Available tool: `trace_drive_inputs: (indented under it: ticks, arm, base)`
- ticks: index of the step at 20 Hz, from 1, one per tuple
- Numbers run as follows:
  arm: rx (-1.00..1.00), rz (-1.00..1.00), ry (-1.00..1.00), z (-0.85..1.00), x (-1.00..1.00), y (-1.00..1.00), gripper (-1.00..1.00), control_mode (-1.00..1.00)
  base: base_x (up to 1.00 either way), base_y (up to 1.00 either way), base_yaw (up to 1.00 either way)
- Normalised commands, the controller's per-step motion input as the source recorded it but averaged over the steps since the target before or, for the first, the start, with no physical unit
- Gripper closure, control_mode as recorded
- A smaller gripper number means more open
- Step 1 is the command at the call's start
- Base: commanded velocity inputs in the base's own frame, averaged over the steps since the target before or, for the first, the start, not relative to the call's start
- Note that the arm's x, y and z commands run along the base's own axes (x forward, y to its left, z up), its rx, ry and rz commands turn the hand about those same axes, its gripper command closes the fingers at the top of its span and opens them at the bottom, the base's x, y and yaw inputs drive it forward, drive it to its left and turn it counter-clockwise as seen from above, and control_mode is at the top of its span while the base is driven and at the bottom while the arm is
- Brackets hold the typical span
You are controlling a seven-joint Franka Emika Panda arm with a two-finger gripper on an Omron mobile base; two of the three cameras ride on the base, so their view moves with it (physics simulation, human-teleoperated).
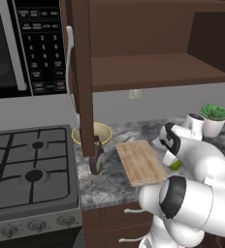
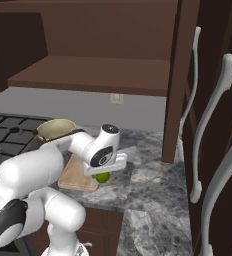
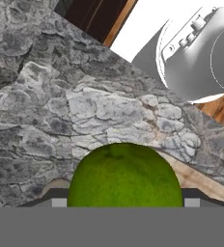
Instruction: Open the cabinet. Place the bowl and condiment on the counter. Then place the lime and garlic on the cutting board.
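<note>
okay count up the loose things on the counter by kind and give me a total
Bowl: 1
Condiment bottle: 1
Cutting board: 1
Garlic: 1
Lime: 1
Potted plant: 1
Total: 6

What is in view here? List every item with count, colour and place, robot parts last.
bowl: one, yellow, on the counter beside the stove
condiment bottle: one, dark, counter in front of the bowl
cutting board: one, light wood, on the counter
garlic: one, pale, on the counter, partly hidden behind the left jaw
lime: one, green, between the jaws at the board's right edge
potted plant: one, green in a white pot, counter at right
stove: one, grey, left
microwave: one, black, above the stove
cabinet door: one, brown, open
gripper: one, white, low over the counter, jaws around the lime
</note>
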Motion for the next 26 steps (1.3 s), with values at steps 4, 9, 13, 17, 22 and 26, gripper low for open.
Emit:
trace_drive_inputs:
  ticks: [4,9,13,17,22,26]
  arm:
    - [-0.06,-0.09,-0.07,0.14,0.03,0.38,1.00,-1.00]
    - [-0.10,-0.10,-0.08,0.14,0.07,0.36,1.00,-1.00]
    - [-0.06,-0.11,-0.02,0.10,0.17,0.33,1.00,-1.00]
    - [-0.03,-0.11,0.00,0.06,0.24,0.30,1.00,-1.00]
    - [0.00,-0.09,0.00,0.01,0.32,0.23,1.00,-1.00]
    - [0.00,-0.08,0.00,0.01,0.36,0.25,1.00,-1.00]
  base:
    - [0.00,0.00,0.00]
    - [0.00,0.00,0.00]
    - [0.00,0.00,0.00]
    - [0.00,0.00,0.00]
    - [0.00,0.00,0.00]
    - [0.00,0.00,0.00]
